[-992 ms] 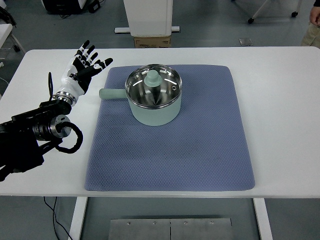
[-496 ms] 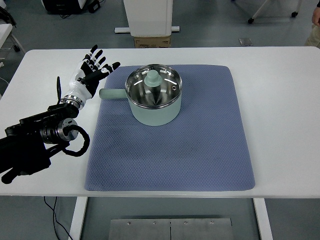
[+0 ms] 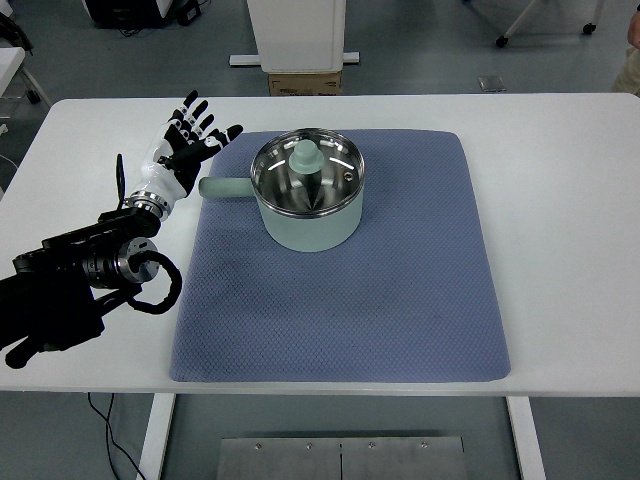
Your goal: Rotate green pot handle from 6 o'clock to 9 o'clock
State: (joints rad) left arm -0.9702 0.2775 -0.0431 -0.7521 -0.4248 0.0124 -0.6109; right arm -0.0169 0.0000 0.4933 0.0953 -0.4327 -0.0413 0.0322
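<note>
Our left hand hovers over the white table with its fingers spread wide, holding nothing. Just beside it, toward 3 o'clock, lies the tip of the green pot's handle, which points to 9 o'clock. The green pot sits with its glass lid on, at the 12 o'clock end of the blue mat.

Bright, even light (soft shadows), sharp
</note>
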